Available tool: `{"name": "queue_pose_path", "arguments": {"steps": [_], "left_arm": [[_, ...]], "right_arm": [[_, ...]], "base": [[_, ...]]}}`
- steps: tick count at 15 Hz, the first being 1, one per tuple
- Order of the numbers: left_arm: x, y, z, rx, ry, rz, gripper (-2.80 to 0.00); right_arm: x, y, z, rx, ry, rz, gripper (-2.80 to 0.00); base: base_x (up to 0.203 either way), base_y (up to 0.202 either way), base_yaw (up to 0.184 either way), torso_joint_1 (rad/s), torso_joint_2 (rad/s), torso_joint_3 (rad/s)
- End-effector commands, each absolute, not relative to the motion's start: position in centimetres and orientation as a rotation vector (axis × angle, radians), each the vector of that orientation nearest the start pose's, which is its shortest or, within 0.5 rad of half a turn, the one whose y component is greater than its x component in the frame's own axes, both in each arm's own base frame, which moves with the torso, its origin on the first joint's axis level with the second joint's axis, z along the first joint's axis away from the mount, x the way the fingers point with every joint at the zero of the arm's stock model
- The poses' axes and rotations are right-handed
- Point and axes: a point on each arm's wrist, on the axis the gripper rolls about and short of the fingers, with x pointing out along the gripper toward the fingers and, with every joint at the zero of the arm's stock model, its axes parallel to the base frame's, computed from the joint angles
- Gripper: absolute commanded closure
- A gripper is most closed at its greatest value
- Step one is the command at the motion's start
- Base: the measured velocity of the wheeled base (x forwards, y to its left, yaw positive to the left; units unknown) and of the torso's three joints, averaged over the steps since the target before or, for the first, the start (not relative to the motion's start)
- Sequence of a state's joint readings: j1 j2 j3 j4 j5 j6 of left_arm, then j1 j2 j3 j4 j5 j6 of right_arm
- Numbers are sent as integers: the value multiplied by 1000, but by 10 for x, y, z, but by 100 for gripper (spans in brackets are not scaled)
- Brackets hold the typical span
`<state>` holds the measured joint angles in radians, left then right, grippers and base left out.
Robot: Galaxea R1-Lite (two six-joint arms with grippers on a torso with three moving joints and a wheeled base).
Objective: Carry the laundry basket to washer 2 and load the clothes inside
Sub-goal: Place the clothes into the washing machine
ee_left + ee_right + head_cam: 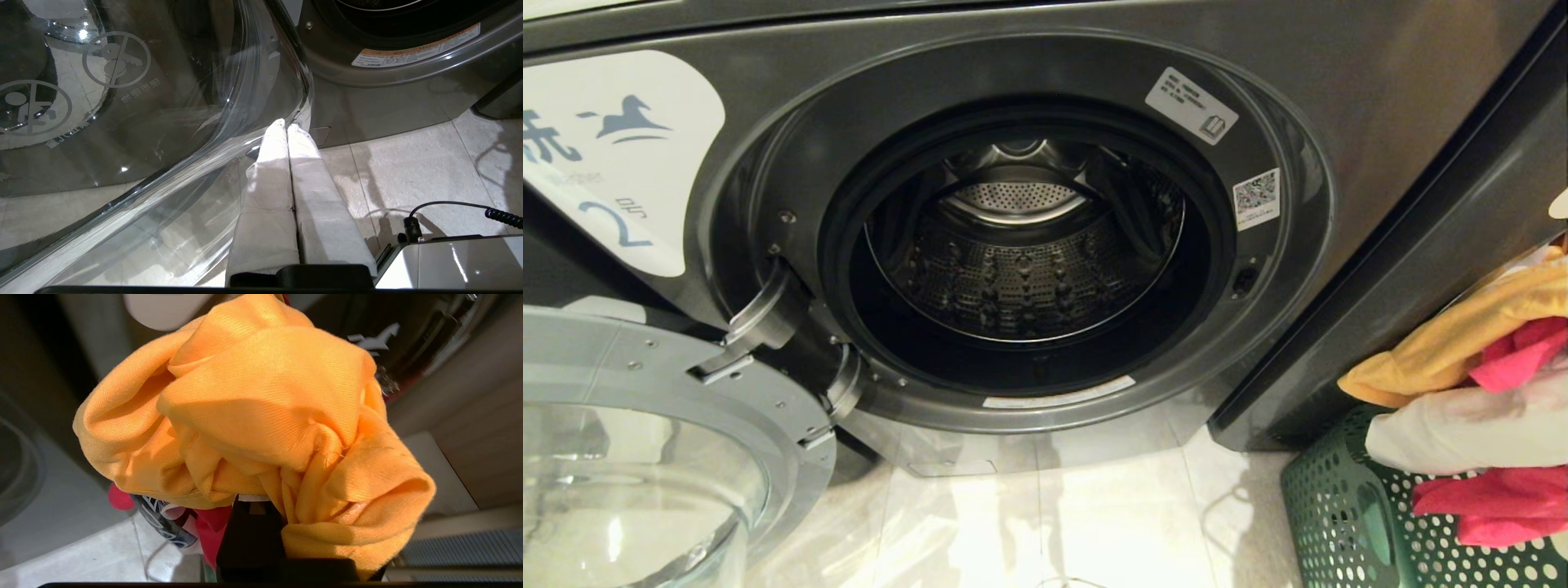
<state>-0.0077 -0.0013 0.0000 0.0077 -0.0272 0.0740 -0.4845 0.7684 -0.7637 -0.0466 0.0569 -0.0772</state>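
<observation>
Head view: right gripper [249, 506] clamping clothes [1462, 343] above basket [1339, 514], right of washer 2 [1021, 245], door open. Left gripper [286, 124] resting together. Risk: trailing cloth snagging rim, dropping.

Left end effector [286, 124]: white-wrapped fingers pressed together, held low. Right end effector [249, 506]: clamped, buried in cloth.

Washer 2 [1380, 73] shows glossy dark-grey metal; perforated steel drum [1021, 278] gleams. At four o'clock, soft woven yellow-orange garment [1445, 343] over the matt plastic laundry basket [1347, 523]. Clear glass door [637, 482].
</observation>
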Motion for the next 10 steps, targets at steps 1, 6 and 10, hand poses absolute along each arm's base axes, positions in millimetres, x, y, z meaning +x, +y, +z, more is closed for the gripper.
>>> {"name": "queue_pose_path", "arguments": {"steps": [1, 6, 10], "left_arm": [[-23, 0, 75, 74, 6, -36, 0], [-23, 0, 75, 75, 6, -36, 0], [-23, 0, 75, 74, 6, -36, 0]], "right_arm": [[48, -23, 294, -102, -68, -387, 0], [42, -14, 307, -130, -129, -169, 0], [32, -1, 302, -149, -146, 137, 0]], "base": [[0, 0, 0, 0, 0, 0], [0, 0, 0, 0, 0, 0], [0, 0, 0, 0, 0, 0]]}}
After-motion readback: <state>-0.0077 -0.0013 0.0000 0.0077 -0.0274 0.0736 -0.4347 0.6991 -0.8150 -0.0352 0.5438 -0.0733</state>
